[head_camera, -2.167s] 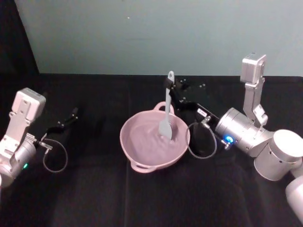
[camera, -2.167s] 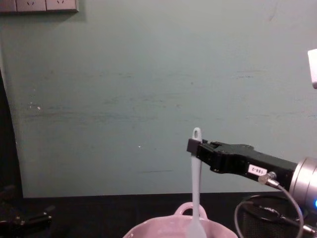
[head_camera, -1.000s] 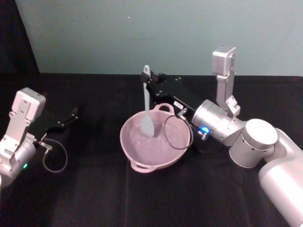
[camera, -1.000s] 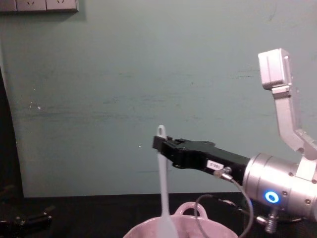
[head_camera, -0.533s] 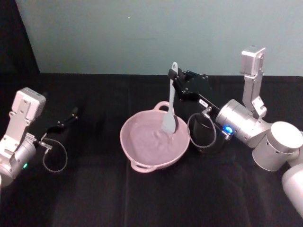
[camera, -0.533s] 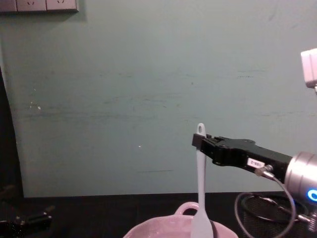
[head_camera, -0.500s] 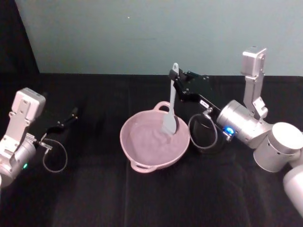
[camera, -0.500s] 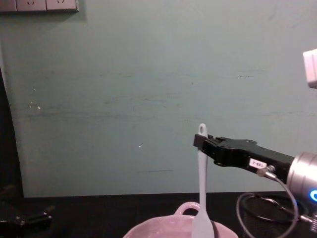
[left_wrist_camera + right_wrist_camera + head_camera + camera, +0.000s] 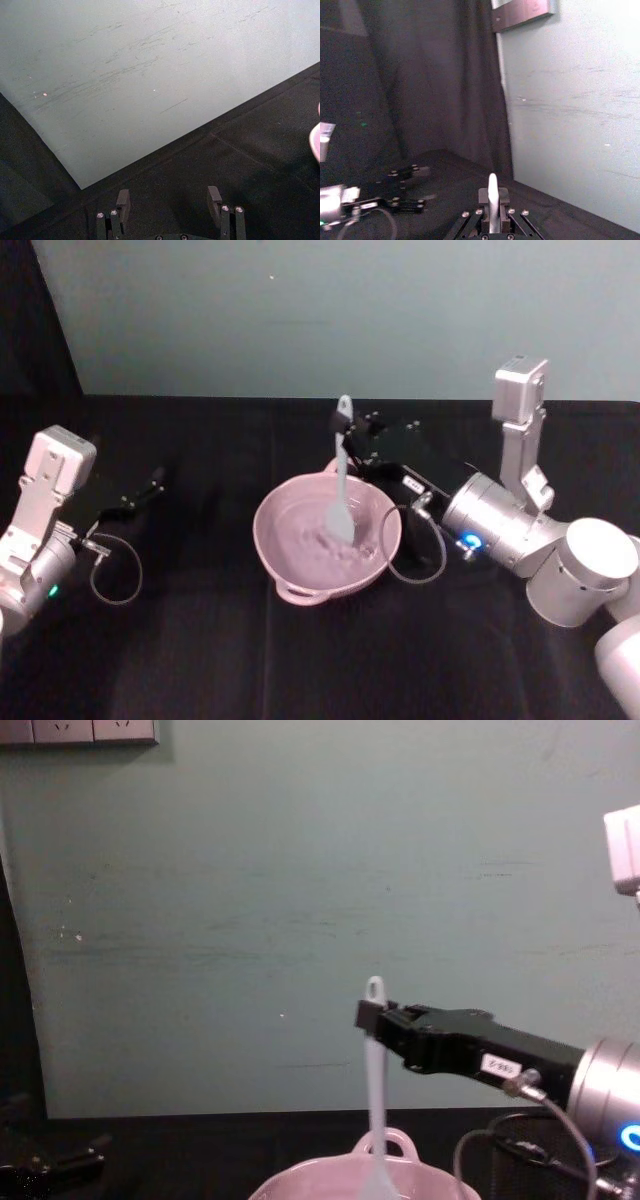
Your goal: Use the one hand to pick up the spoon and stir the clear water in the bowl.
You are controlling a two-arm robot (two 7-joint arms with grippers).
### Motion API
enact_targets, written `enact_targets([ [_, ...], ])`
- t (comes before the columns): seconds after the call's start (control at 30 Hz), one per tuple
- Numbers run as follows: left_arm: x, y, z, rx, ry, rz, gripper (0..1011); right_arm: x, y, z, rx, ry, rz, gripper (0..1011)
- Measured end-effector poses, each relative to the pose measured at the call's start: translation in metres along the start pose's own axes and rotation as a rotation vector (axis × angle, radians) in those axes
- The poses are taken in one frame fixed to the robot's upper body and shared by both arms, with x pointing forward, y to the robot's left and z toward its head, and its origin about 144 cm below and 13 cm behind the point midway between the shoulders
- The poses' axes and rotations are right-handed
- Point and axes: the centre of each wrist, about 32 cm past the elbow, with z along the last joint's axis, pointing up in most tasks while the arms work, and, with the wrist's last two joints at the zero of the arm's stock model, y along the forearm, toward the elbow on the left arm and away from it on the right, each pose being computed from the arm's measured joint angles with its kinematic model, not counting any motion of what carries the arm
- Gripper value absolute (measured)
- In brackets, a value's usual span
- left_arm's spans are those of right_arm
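Head view shows my right gripper (image 9: 347,443) clamped on the upper handle of the spoon (image 9: 341,490), which stands near upright with its head in the clear water (image 9: 315,537) of the bowl (image 9: 270,540), while my left gripper (image 9: 152,483) rests spread open, well apart to the left.

The right arm is reached forward and leftward from the right side, with the silver right wrist (image 9: 490,518) held nearly level. The right gripper (image 9: 347,437) is held raised, its jaws clamped on the spoon (image 9: 342,478) handle. The left arm is parked low at the left, and the left gripper (image 9: 168,194) is held with jaws parted.
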Motion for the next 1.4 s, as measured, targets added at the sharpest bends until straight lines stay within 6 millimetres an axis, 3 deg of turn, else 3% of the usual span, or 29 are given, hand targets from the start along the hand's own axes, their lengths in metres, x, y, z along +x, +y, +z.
enact_targets([
  [0.33, 0.000, 0.000, 0.000, 0.000, 0.000, 0.000, 1011, -0.029, 0.021, -0.005, 0.016, 0.039, 0.101, 118],
  [0.57, 0.000, 0.000, 0.000, 0.000, 0.000, 0.000, 1011, -0.033, 0.034, -0.007, 0.022, 0.050, 0.125, 118],
  [1.0, 0.000, 0.000, 0.000, 0.000, 0.000, 0.000, 1011, -0.009, 0.044, -0.020, 0.050, 0.076, 0.044, 118],
  [1.4, 0.000, 0.000, 0.000, 0.000, 0.000, 0.000, 1011, 0.015, 0.018, -0.017, 0.078, 0.059, -0.068, 118],
])
